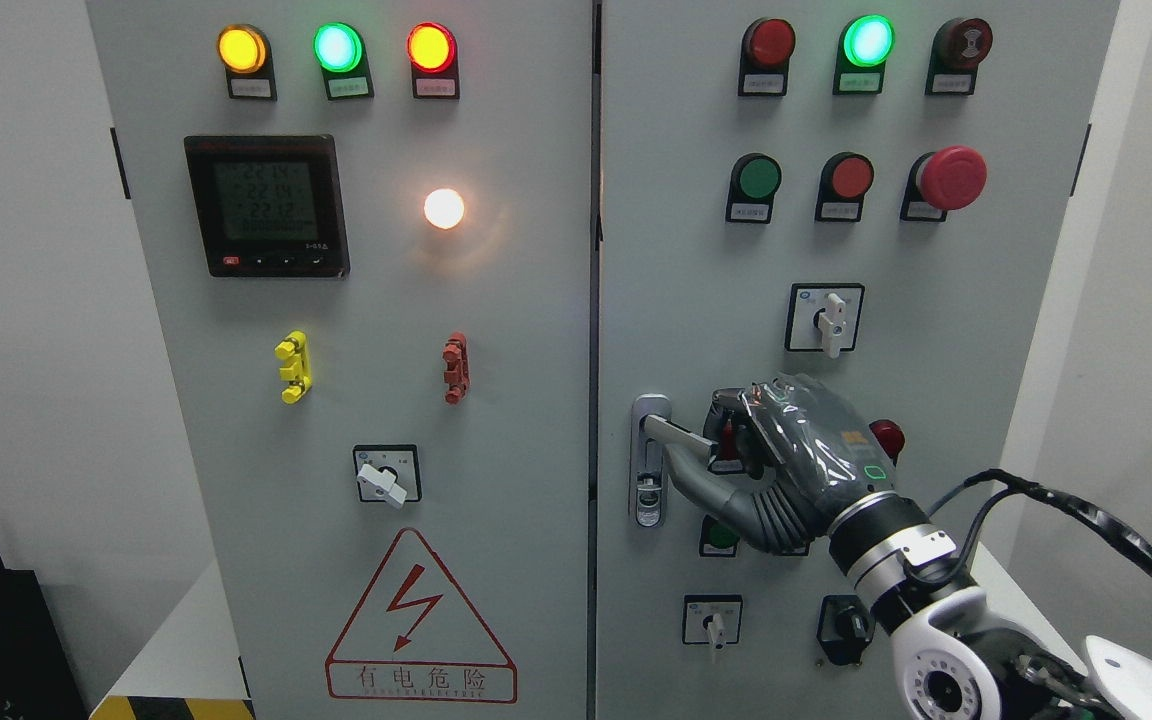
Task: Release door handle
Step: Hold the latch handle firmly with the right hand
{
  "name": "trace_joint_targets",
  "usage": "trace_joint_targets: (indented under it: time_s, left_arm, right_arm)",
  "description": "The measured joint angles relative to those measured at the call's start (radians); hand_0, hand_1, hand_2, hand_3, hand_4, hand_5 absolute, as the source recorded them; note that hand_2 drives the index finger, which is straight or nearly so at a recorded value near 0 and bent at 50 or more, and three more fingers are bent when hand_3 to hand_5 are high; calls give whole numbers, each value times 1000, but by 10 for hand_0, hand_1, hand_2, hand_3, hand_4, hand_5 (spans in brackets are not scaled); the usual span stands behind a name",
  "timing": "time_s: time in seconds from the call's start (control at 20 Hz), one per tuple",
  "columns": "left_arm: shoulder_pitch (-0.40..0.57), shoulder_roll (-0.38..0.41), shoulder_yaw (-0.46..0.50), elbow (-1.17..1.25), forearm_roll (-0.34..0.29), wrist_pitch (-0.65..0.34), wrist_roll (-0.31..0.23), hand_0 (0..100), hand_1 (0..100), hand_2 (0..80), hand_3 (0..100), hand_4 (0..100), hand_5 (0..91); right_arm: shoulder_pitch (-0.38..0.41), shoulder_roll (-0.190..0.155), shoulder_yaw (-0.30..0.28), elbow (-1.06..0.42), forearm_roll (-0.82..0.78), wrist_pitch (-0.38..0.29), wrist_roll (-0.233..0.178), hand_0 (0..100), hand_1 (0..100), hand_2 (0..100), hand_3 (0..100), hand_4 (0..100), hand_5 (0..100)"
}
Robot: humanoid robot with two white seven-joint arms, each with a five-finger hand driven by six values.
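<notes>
Right hand [751, 440] curled around door handle [671, 432], low on left edge of right cabinet door [936, 330]. Risk: pulling back before fingers uncurl — drags lever. Red button [887, 438] just right of handle — knuckles could bump it.

The right hand [786, 450] reaches in from the lower right (grey, plastic-wrapped), fingers curled around the silver door handle [671, 432] on the right cabinet door [686, 250].
</notes>
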Motion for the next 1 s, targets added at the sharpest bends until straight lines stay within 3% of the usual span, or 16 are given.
trace_joint_targets:
  time_s: [1.0]
  left_arm:
    - [0, 0, 0, 0, 0, 0, 0, 120, 389, 0, 0, 0, 0]
  right_arm:
    - [2, -1, -2, -3, 0, -2, -2, 430, 304, 819, 1000, 1000, 1000]
